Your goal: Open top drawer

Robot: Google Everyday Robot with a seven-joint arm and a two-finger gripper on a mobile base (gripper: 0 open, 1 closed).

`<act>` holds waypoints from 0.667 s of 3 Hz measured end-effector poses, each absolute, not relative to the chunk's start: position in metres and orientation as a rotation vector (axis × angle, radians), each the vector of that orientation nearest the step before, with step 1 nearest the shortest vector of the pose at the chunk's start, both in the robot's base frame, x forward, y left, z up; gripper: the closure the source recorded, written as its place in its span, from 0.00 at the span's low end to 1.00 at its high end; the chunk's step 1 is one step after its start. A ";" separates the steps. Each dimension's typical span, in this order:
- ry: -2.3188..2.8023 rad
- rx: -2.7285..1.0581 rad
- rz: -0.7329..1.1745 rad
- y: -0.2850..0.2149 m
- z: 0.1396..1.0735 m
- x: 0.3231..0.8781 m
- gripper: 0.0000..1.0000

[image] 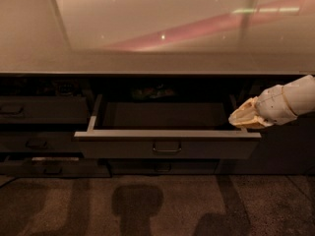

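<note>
The top drawer (123,149) sits under the table (147,65), pulled out towards the camera, its long axis running left to right. Its front is dark grey with a small loop handle (166,147) at centre, and its rails are pale. My hand (242,118) hovers at its right end; the hand is shut

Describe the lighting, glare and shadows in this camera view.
Camera view: dim, warm light overall; the glossy pale countertop carries a pink glare streak and bright specks; the open dark grey top drawer is murky inside, its pale front rim catching light; the cream gripper, at the drawer's right front corner, is brightest; soft shadows fall on the brown carpet below.
</note>
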State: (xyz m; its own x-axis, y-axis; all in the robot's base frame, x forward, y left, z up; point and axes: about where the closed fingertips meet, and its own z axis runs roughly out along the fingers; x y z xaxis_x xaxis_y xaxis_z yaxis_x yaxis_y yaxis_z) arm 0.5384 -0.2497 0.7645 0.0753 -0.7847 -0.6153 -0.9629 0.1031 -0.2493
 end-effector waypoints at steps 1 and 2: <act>1.842 -1.734 0.261 -0.254 0.749 0.555 1.00; 2.019 -1.727 0.181 -0.268 0.721 0.586 1.00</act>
State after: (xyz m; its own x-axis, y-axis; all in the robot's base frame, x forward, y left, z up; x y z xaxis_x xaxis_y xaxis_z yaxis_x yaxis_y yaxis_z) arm 0.5860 -0.2680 0.7206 -0.0939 -0.8968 -0.4324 -0.9595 0.1974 -0.2011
